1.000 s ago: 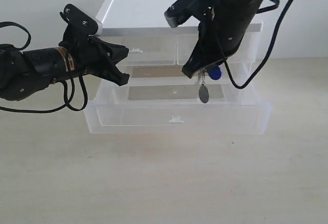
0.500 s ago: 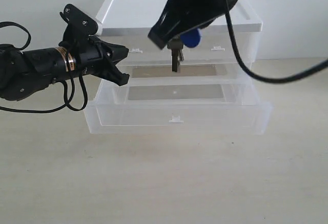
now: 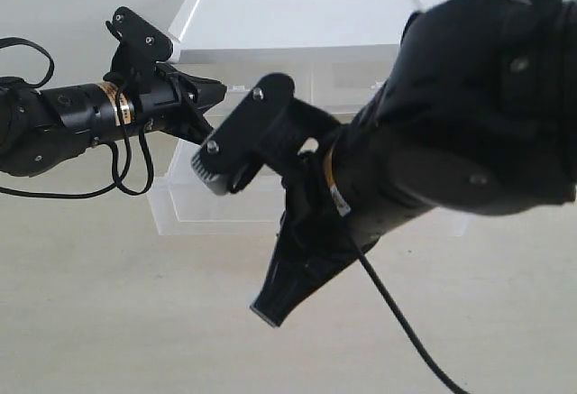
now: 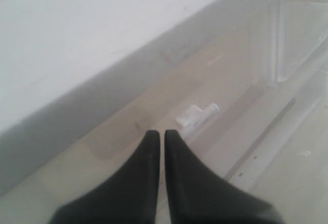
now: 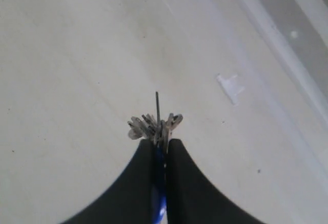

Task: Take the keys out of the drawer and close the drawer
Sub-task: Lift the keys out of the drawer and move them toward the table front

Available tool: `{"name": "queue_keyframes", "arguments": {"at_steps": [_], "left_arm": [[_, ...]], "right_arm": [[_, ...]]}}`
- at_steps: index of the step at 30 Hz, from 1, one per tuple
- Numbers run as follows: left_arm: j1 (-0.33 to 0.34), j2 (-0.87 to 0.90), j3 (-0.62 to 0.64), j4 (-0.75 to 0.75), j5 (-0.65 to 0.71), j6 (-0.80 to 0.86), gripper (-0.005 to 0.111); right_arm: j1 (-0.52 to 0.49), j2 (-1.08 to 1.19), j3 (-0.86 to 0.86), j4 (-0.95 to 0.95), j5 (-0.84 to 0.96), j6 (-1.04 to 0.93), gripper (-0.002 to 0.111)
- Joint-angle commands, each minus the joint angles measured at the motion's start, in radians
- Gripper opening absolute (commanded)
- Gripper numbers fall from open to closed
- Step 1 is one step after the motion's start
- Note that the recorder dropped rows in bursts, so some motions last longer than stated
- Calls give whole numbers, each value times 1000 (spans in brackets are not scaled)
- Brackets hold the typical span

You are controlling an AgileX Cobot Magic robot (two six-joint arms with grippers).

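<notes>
My right gripper [image 5: 160, 143] is shut on the keys' round blue fob [image 5: 160, 188], and the silver keys [image 5: 154, 124] fan out past its fingertips above the pale tabletop. In the exterior view that arm looms large in front, its gripper [image 3: 270, 308] pointing down in front of the unit, and the keys are hidden there. The wide translucent drawer [image 3: 171, 206] stands pulled out, mostly behind the arm; its white tab handle [image 5: 230, 86] shows in the right wrist view. My left gripper [image 4: 158, 133] is shut and empty, hovering at the unit's upper left [image 3: 216, 96].
The white-topped unit [image 3: 297, 15] stands at the back against a white wall. A small tab handle [image 4: 197, 115] of an upper half-width drawer lies just beyond the left fingertips. Pale tabletop [image 3: 108, 322] spreads in front of the drawer.
The right arm has lifted the keys out of the drawer and swung forward and down, in front of the unit. The left arm has stayed put.
</notes>
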Motion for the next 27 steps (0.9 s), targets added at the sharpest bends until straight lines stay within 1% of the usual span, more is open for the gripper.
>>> {"name": "queue_keyframes", "arguments": {"at_steps": [1,9,11,13,15,17,19,20,23,24,25,26,27], "left_arm": [[8,7,-17,-41,19,-13,4],[8,7,-17,-41,23,-13,4],[8,7,-17,-41,23,-13,4],[8,7,-17,-41,23,-13,4],[8,7,-17,-41,23,-13,4],[8,7,-17,-41,23,-13,4],[8,7,-17,-41,23,-13,4],[8,7,-17,-41,23,-13,4],[8,7,-17,-41,23,-13,4],[8,7,-17,-41,23,-13,4],[8,7,-17,-41,23,-13,4],[8,7,-17,-41,23,-13,4],[8,7,-17,-41,23,-13,4]], "right_arm": [[3,23,63,-6,-79,30,0],[3,35,76,-26,-137,30,0],[3,35,76,-26,-137,30,2],[3,35,76,-26,-126,30,9],[3,35,76,-26,-121,30,22],[3,35,76,-26,-118,30,38],[3,35,76,-29,-118,44,49],[3,35,74,-29,-118,50,50],[3,35,74,-17,-101,52,45],[5,35,74,-6,-85,50,39],[5,35,74,31,-59,31,31],[5,35,87,93,-37,0,12],[5,35,102,127,-37,-24,1]]}}
